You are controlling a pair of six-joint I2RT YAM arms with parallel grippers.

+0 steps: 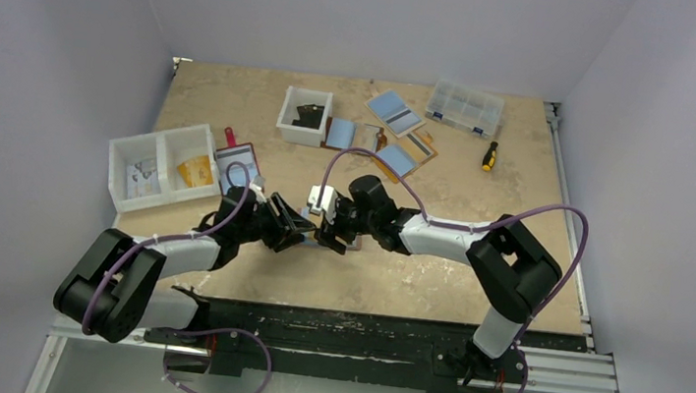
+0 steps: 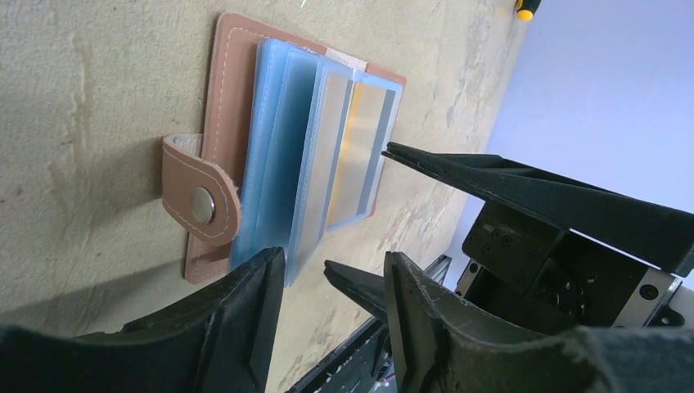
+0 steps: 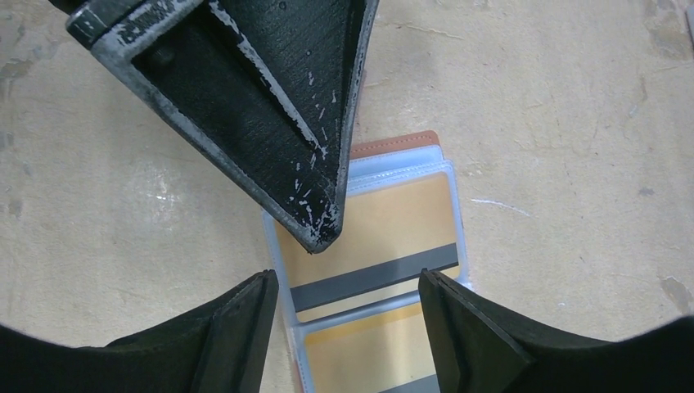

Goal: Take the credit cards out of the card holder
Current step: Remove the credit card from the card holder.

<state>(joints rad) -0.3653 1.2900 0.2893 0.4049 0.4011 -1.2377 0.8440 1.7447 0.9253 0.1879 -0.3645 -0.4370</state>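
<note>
The card holder (image 2: 214, 123) is tan-brown with a snap strap. It lies open on the table with its clear plastic sleeves (image 2: 327, 155) fanned up. In the right wrist view its brown edge (image 3: 399, 141) shows behind a sleeve holding a yellow-orange card (image 3: 385, 217) with a dark grey stripe, and a second such card (image 3: 368, 352) sits below it. My left gripper (image 2: 335, 291) is open beside the sleeves' near edge; one of its fingers (image 3: 270, 106) has its tip in front of the top sleeve. My right gripper (image 3: 348, 303) is open, its fingers astride the sleeves. In the top view both grippers (image 1: 316, 227) meet over the holder and hide it.
A white two-compartment bin (image 1: 159, 167) stands at the left, with a dark red wallet (image 1: 237, 164) beside it. A small white box (image 1: 304, 114), loose cards and wallets (image 1: 401, 133), a clear organiser (image 1: 465, 107) and a screwdriver (image 1: 490, 155) lie at the back.
</note>
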